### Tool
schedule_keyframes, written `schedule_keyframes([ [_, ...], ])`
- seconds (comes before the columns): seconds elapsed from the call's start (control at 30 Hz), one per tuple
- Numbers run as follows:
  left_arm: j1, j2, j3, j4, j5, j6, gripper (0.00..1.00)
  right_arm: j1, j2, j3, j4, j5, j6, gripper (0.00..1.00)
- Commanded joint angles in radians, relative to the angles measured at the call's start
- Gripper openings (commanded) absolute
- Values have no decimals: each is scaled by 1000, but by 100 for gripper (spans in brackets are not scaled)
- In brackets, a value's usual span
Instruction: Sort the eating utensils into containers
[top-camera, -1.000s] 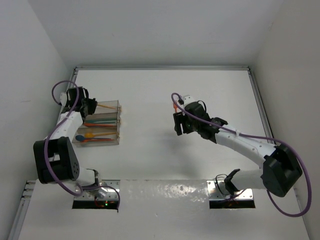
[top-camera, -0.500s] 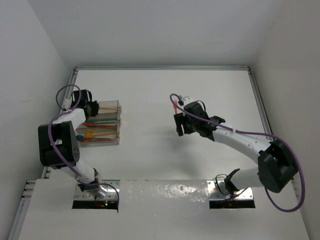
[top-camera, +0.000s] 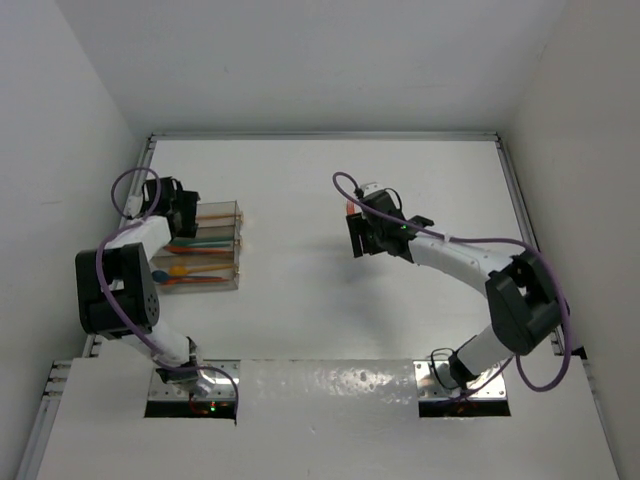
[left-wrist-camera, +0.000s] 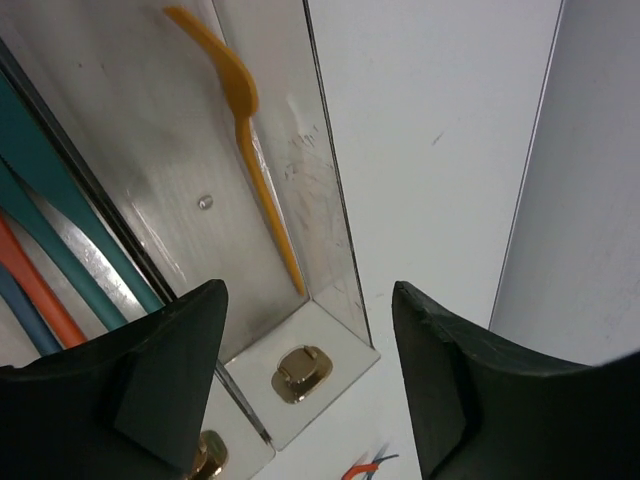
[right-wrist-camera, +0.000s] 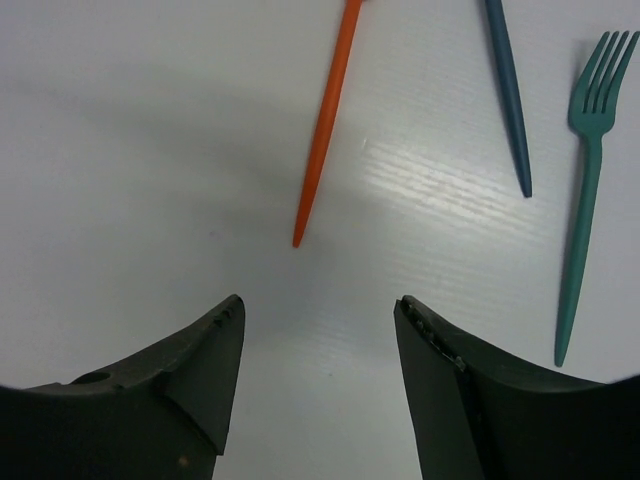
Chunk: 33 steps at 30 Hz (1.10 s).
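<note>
The containers (top-camera: 205, 245) are a block of clear bins at the left of the table. My left gripper (top-camera: 182, 210) hangs open over the left end of the farthest bin (left-wrist-camera: 300, 130). A yellow-orange knife (left-wrist-camera: 250, 150) lies loose in that bin, ahead of the open left gripper (left-wrist-camera: 310, 340). Teal utensils (left-wrist-camera: 45, 200) and an orange one (left-wrist-camera: 30, 280) fill the neighbouring bin. My right gripper (top-camera: 365, 238) is open above the bare table. In the right wrist view an orange utensil handle (right-wrist-camera: 325, 120), a dark blue handle (right-wrist-camera: 508, 90) and a teal fork (right-wrist-camera: 585, 170) lie ahead of the open right gripper (right-wrist-camera: 320, 340).
A blue spoon and orange utensils lie in the nearest bin (top-camera: 190, 275). The left wall (left-wrist-camera: 590, 200) stands close beside the bins. A metal rail (top-camera: 520, 200) runs along the table's right edge.
My left gripper has opened and the yellow-orange knife now lies free in the farthest bin. The right gripper has shifted slightly farther away, staying open.
</note>
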Motion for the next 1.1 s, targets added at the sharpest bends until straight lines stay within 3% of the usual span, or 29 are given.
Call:
schedule_keyframes([
  [0.0, 9, -87, 36, -3, 44, 46, 68, -14, 79, 100, 27, 49, 44, 60],
  [0.1, -1, -120, 68, -41, 87, 98, 70, -21, 136, 155, 11, 89, 65, 55],
  [0.23, -54, -141, 154, -141, 118, 284, 74, -35, 254, 233, -13, 103, 94, 52],
  [0.47, -301, -202, 261, -305, 82, 597, 81, -69, 425, 379, -36, 75, 113, 50],
  [0.77, -419, -283, 173, -342, 158, 708, 85, -76, 570, 493, -61, 45, 81, 40],
  [0.93, -435, -300, 125, -278, 262, 732, 83, -76, 572, 472, -39, -18, 48, 6],
  [1.07, -439, -303, 76, -181, 366, 720, 81, -73, 451, 340, 71, -93, 24, 0],
])
